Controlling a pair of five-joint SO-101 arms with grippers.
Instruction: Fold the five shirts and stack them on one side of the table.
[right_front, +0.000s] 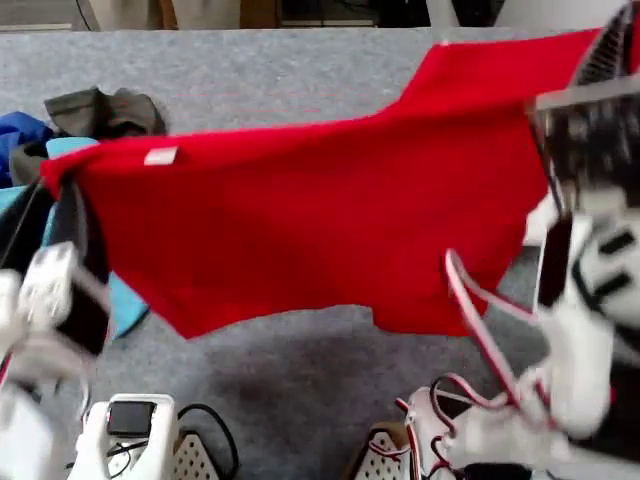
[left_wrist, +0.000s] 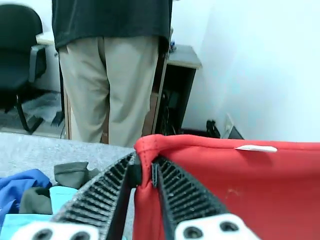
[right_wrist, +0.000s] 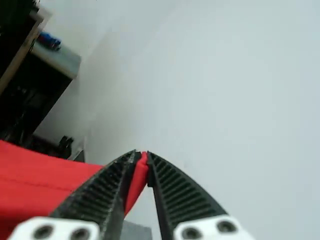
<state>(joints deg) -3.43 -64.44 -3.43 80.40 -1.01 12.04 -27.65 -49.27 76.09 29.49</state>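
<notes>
A red shirt (right_front: 320, 215) hangs spread out above the grey table (right_front: 300, 380), held up at two corners. My left gripper (left_wrist: 145, 172) is shut on one corner of the red shirt (left_wrist: 240, 190), seen at the left in the high view (right_front: 62, 185). My right gripper (right_wrist: 142, 159) is shut on the opposite corner of the red shirt (right_wrist: 40, 180), at the upper right in the high view (right_front: 610, 45). A white tag (right_front: 160, 156) shows near the left corner. Other shirts lie in a pile at the table's left: blue (right_front: 18, 135), dark olive (right_front: 105, 110) and light blue (right_front: 125, 300).
The arm bases (right_front: 130, 440) and cables (right_front: 480, 320) sit along the table's front edge. The pile of blue (left_wrist: 20, 187), olive (left_wrist: 72, 172) and light blue (left_wrist: 62, 195) cloth lies beyond the left gripper. A person stands beyond the table's far edge.
</notes>
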